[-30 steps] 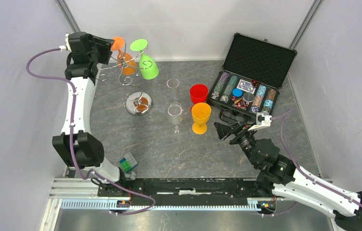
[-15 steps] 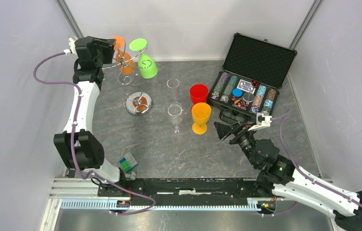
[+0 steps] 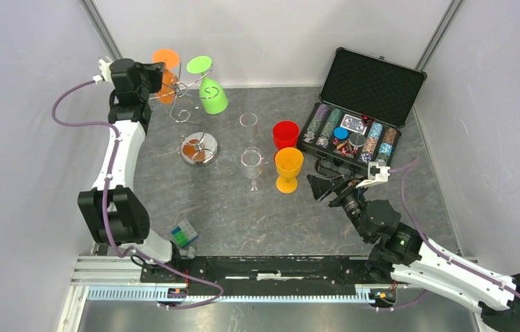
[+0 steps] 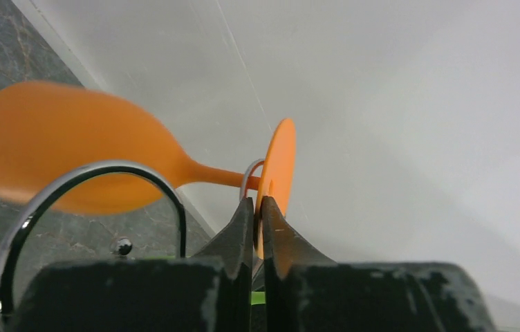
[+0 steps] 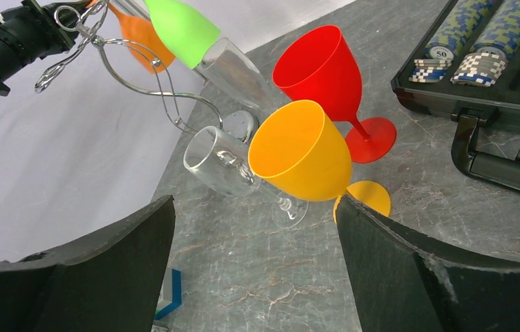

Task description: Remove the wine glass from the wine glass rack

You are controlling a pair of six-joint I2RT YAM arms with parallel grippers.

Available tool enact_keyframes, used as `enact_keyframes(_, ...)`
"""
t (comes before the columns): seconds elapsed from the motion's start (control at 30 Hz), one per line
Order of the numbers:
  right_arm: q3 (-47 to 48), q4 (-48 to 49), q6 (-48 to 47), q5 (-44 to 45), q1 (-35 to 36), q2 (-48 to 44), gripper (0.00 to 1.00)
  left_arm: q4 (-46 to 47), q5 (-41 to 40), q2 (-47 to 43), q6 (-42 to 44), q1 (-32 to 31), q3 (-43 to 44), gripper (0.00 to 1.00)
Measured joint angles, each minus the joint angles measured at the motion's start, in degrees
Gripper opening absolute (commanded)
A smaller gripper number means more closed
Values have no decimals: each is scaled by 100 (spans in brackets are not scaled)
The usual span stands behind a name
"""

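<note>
The wine glass rack (image 3: 182, 104) is a silver wire tree on a round mirrored base (image 3: 199, 149) at the back left. An orange wine glass (image 3: 166, 59) hangs on it upside down, bowl (image 4: 63, 145) down and foot disc (image 4: 279, 162) on top. My left gripper (image 3: 148, 75) (image 4: 257, 207) is shut on the rim of that foot disc. A thin wire loop of the rack (image 4: 252, 173) still sits round the stem beside the foot. A green wine glass (image 3: 210, 93) hangs on the rack's right side. My right gripper (image 3: 323, 187) (image 5: 254, 207) hovers open, far from the rack.
Two clear glasses (image 3: 250, 162) (image 3: 248, 121), a red glass (image 3: 285, 133) and a yellow-orange glass (image 3: 288, 166) stand mid-table. An open poker chip case (image 3: 361, 104) lies back right. A small blue-green cube (image 3: 184, 233) sits near the left arm's base. Walls close in on the left and at the back.
My left gripper has gone from open to shut on the orange glass's foot. The orange glass has swung left, away from the green one. The right arm has not moved.
</note>
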Motion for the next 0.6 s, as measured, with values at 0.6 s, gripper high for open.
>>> enact_keyframes(0.6, -13, 15, 2, 9, 0, -24, 89, 979, 407, -175, -662, 0, -356, 2)
